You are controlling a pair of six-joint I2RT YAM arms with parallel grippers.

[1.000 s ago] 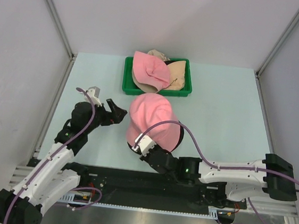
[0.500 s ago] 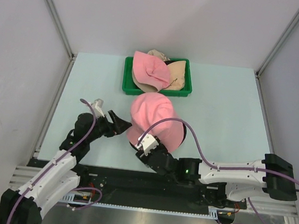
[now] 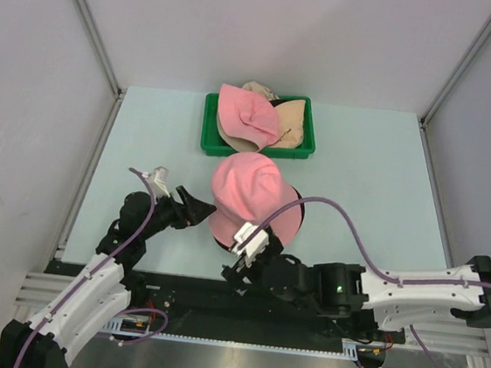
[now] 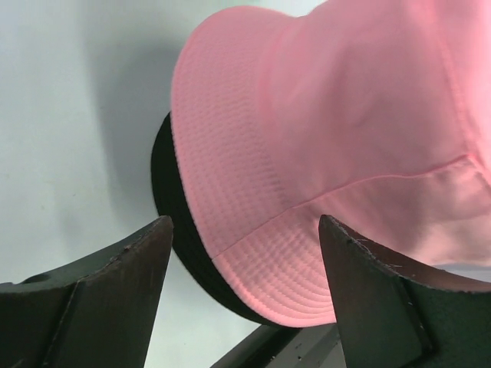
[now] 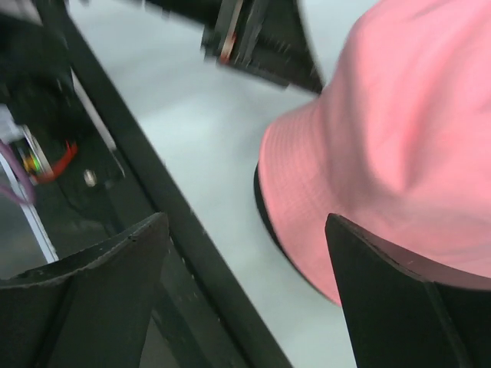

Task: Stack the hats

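Since 1 s ago the L gripper [image 3: 200, 210] has come down a little and moved twd the near edge & slightly right, twd the stack. The R gripper [image 5: 244, 222] has let go of the pink hat [image 3: 249, 193], gone from shut to wide and backed off twd the near edge. Its arm has swung out to the right.

L side: L gripper sits just left of the pink hat's brim, jaws wide, nothing between them. In the wrist view the brim edge is framed between the two fingers [image 4: 115, 291] but lies beyond the tips; can't tell if they touch it.

Centre: pink hat sits crown-up near the table's centre, a bit twd the near edge, on top of a black hat [image 4: 165, 184]. The black one shows only as a thin band under the pink brim, at left & right. The pink brim droops over it.

Far edge, centre: green tray [image 3: 210, 145], close behind the stack but apart from it. Inside lie a 2nd pink hat [image 3: 244, 114], crumpled, in the left part, & a beige hat [image 3: 291, 126] in the right part, partly under it.

R side: R gripper is by the near edge, just below the stack's near-left brim, jaws wide, empty, clear of the hat. Its wrist view is blurred; pink brim w/ a black rim beneath fills the right half.
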